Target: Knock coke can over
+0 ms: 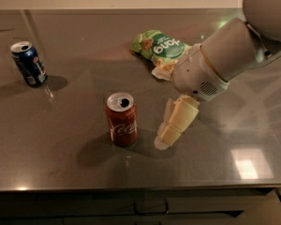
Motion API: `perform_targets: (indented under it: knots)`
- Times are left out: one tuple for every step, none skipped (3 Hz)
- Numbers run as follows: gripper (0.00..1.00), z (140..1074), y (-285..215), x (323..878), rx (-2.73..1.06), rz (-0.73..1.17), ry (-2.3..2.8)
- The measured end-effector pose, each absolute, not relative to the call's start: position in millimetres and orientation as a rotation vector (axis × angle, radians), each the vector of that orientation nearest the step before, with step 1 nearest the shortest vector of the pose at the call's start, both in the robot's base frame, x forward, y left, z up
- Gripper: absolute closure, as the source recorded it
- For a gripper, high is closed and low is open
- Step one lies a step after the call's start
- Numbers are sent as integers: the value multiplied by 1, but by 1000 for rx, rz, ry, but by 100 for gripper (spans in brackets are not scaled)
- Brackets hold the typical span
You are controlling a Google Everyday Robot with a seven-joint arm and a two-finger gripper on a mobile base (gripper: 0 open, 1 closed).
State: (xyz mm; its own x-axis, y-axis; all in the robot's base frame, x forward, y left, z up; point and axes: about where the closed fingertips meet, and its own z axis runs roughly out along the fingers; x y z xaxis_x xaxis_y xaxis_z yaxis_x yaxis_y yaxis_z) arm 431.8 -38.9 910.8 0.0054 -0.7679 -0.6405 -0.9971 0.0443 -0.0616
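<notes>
The coke can (122, 120) is red with white script and a silver top. It stands upright on the steel table (61, 163), left of centre and near the front. My gripper (171, 125) is cream-coloured and hangs from the grey and white arm (225, 55) that comes in from the upper right. It points down and to the left, low over the table, just right of the can with a small gap between them. It holds nothing that I can see.
A dark blue can (29, 63) stands upright at the far left. A green snack bag (161, 47) lies at the back centre, partly behind the arm. The table's front edge (131, 187) runs along the bottom.
</notes>
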Motion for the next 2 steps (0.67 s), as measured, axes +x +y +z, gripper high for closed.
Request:
perform_targets:
  knots:
    - [0,904,-11,433,-1752,623,1770]
    - [0,900,6,438,-1729,640,1751]
